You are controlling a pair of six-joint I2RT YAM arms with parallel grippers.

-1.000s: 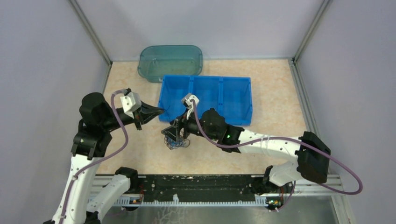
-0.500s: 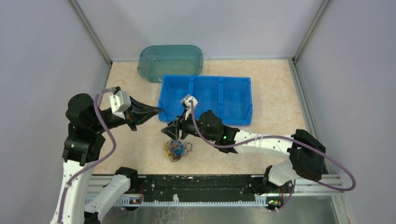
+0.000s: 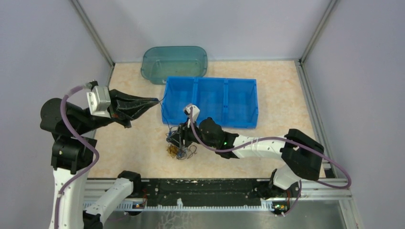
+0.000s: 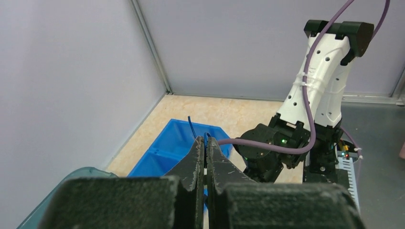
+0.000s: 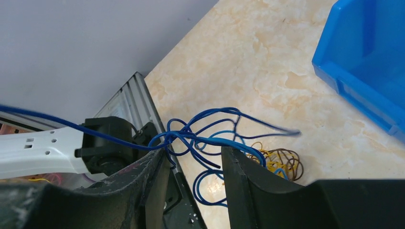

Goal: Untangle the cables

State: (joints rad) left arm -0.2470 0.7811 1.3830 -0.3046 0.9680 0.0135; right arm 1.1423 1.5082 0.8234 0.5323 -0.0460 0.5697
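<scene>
Top external: beige marbled tabletop (image 3: 286,95), grey walls (image 3: 363,71). Teal tub (image 3: 174,62) behind blue 3-compt bin (image 3: 239,98); cables (image 3: 180,151) clumped on tabletop nr bin. L gripper (image 4: 206,140) pinches blue cable (image 4: 190,125); R gripper (image 5: 193,157) jaws apart round clump.

I have my left arm (image 3: 67,121) held high, the left gripper (image 3: 154,101) pinched tight on a blue cable (image 4: 190,125). My right arm (image 3: 258,145) reaches low across, the right gripper (image 3: 175,138) nearly level with its jaws parted.
</scene>
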